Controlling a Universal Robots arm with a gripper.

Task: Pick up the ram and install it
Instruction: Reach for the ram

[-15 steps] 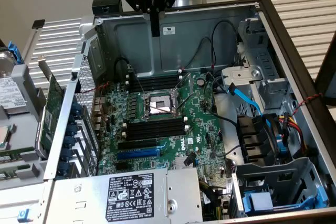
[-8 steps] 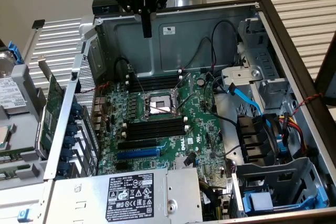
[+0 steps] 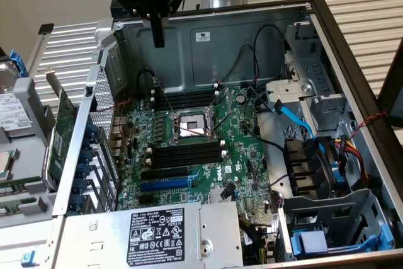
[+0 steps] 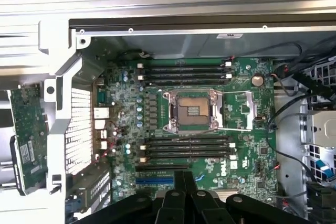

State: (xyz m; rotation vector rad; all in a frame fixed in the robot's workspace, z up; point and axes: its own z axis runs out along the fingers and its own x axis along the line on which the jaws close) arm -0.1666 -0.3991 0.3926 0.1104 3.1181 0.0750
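1. The computer case (image 3: 352,74) lies open, its walls forming a rim around the motherboard (image 3: 242,155). The room above the board is open. Cables (image 3: 264,48) and a blue SATA cable (image 3: 296,118) crowd the exterior view's right.
2. The gripper (image 3: 158,41) hangs above the case's far wall with its fingers pressed together and nothing between them. It is well apart from the board.
3. Two banks of black memory slots (image 3: 186,100) with white end clips lie on either side of the CPU socket (image 3: 191,127).
4. The exterior view gives the labelled power supply (image 3: 157,234) at the near edge and an expansion card (image 3: 63,130) standing outside the case wall.
5. The wrist view looks straight down past the gripper (image 4: 184,179) onto the memory slots (image 4: 186,148) and the CPU socket (image 4: 191,111), with the expansion card (image 4: 29,129) to one side.
6. The ram (image 3: 17,185) seems to be a narrow green strip lying outside the case, at the exterior view's lower left. It is too cut off to be sure.
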